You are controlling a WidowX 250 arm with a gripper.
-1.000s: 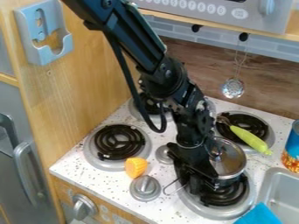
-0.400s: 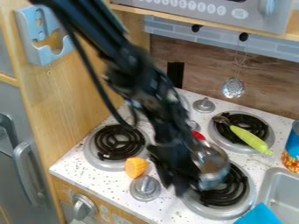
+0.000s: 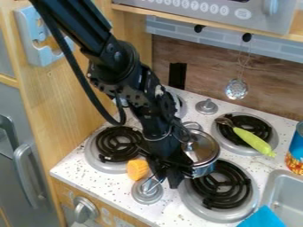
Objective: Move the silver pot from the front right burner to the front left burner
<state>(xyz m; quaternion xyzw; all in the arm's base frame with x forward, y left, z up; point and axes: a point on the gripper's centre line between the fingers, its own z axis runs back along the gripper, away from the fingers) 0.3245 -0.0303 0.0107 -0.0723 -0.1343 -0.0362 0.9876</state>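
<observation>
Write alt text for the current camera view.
Black robot gripper at the side of a lidded metal pot above a toy stove, near the front right burner. A green-handled spoon lies across the burner behind; an orange piece sits near a front knob, and a sink is at right.

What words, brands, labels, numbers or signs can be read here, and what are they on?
None can be read with certainty.
Pale ovals on the grey panel at the top: any marks in them are too small to read.
Label on the can at the right edge: no legible lettering.
Pale patches beside the lower-left knob: too small to read.
</observation>
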